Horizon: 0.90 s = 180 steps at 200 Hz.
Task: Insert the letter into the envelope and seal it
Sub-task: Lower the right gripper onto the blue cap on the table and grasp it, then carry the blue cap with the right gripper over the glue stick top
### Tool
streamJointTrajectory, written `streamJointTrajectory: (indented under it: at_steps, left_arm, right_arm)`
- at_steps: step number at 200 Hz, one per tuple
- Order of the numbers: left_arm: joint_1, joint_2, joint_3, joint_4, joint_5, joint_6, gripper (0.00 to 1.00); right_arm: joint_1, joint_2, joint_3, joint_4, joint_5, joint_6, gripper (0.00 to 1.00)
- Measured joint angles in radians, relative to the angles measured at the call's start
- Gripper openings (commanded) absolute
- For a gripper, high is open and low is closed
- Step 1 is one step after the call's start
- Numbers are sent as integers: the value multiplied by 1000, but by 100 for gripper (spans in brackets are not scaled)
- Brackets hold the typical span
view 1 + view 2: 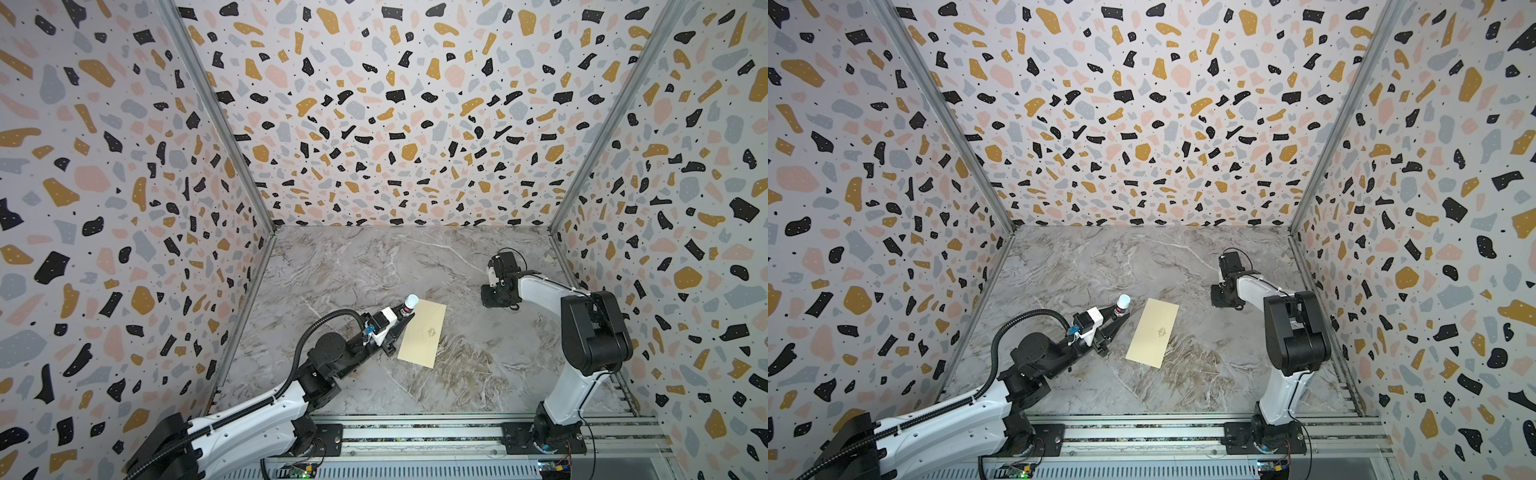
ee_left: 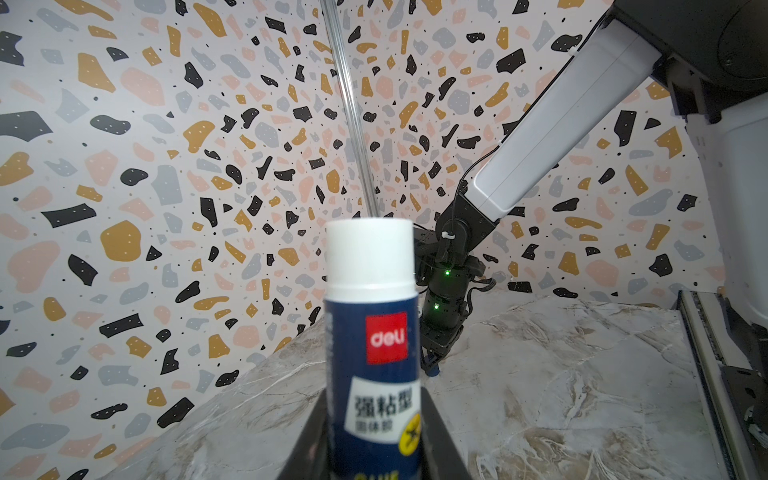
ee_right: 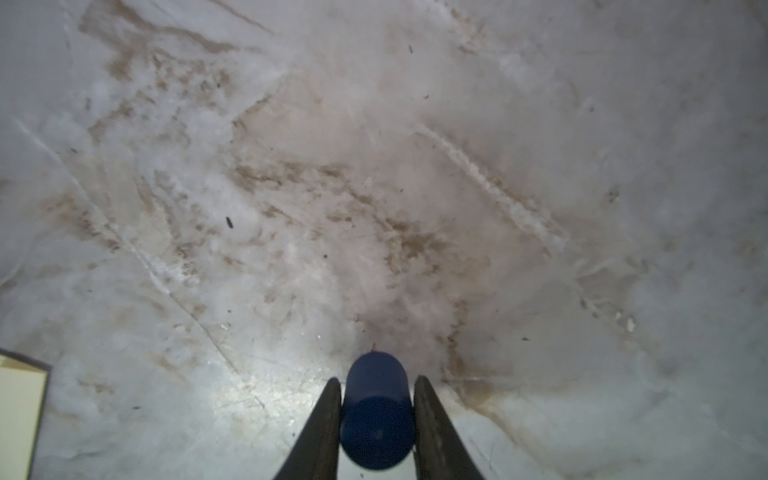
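Here's the glue stick (image 2: pixel 372 332): dark blue body, red logo patch, white end up top. Well apart from it, a blue cap (image 3: pixel 377 411) sits low over the grey-veined marble bench (image 1: pixel 457 374); touching or not, can't tell. Speckled terrazzo walls (image 1: pixel 1142 104) all round.

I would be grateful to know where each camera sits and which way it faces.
Both top views: high above the base rail, looking down on table, envelope, left arm, right arm.
Left wrist: behind the left gripper, looking across the table past its glue stick to the right arm.
Right wrist: looking down at the table; right gripper is closing on a blue cap.
Shared: envelope, in top and right wrist views.
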Motion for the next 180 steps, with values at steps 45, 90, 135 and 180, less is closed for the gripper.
streamJointTrajectory:
  at_steps: [45, 90, 135, 180]
  left_arm:
    - [0, 5, 0, 0, 0, -1, 0]
    - [0, 8, 0, 0, 0, -1, 0]
    - [0, 21, 0, -1, 7, -1, 0]
    - [0, 22, 0, -5, 23, 6, 0]
  right_arm:
    - [1, 0, 1, -1, 2, -1, 27]
    - [6, -68, 2, -25, -18, 0, 25]
    - [19, -301, 40, -55, -101, 8, 24]
    - [47, -518, 84, -106, -228, 21, 23]
